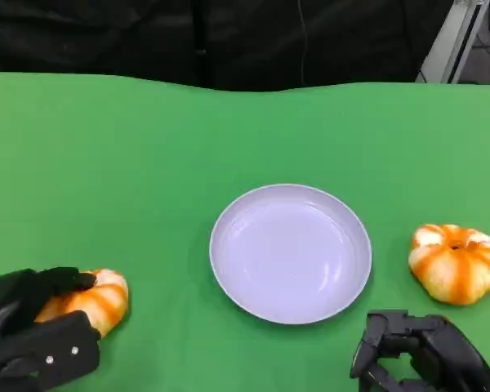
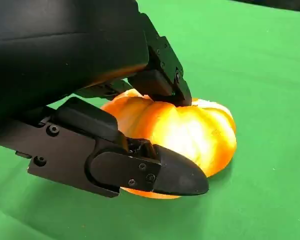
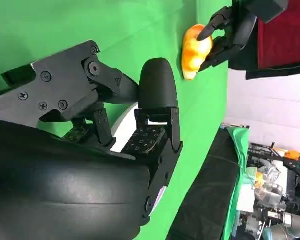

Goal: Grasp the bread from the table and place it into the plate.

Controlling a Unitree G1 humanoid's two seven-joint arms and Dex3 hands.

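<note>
- You are looking at two glossy, ribbed, pumpkin-shaped breads, orange with pale stripes: one bread (image 1: 94, 300) lying at the table's near left, a second bread (image 1: 457, 261) lying at the right, just beside the plate but apart from it.
- Your left hand (image 1: 34, 331) is setting its matte black fingers (image 2: 160, 172) around the near-left bread, one above and one below; it is not yet gripping the loaf.
- Your right hand (image 1: 420, 355) is sitting low at the near right, fingers curling inward with nothing between them.
- The green cloth (image 1: 131, 163) is covering the table, smooth and flat; a dark backdrop is running behind it.
- The round, shallow, pale lilac plate (image 1: 291, 253) is sitting mid-table, shiny, holding nothing.
</note>
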